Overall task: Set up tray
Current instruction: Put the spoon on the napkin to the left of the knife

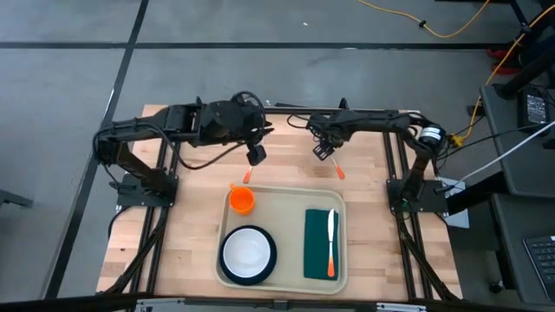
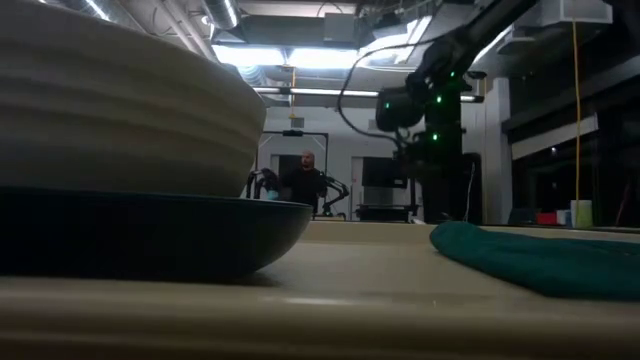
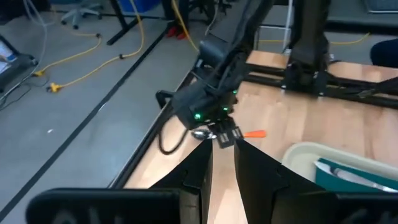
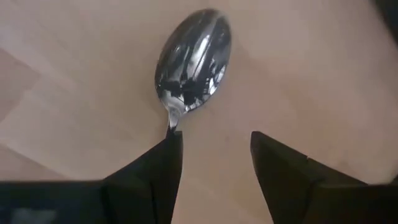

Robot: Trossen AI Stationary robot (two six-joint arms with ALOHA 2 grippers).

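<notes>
Both grippers are hanging over the far half of the wooden table (image 1: 186, 230), beyond the tray (image 1: 286, 198). Over on the right, the right gripper (image 1: 324, 151) is reaching down at a spoon (image 4: 193, 59) with an orange handle (image 1: 337, 170) that is lying on the bare wood just past the tray's far rim. Its two dark fingers (image 4: 155, 171) are standing spread apart, with the neck of the spoon just at the tip of one finger and the shiny bowl lying free in front of them; nothing is being pinched between them. The left gripper (image 1: 257, 155) is hovering over the wood near the tray's far left corner. Its fingers (image 3: 255, 174) are sitting close together with a narrow gap showing, and nothing is between them.

Nearer to me, the cream tray is resting flat on the near middle of the table. Inside it, an orange cup (image 1: 241, 200) is standing in the far left corner, a dark plate (image 1: 248, 253) with a white bowl (image 1: 247, 249) on it is sitting in the near left part, and a green napkin (image 1: 320, 243) is lying along the right side with an orange-handled utensil (image 1: 330, 240) on top. In the room behind, a person (image 2: 305, 180) is standing far off.
</notes>
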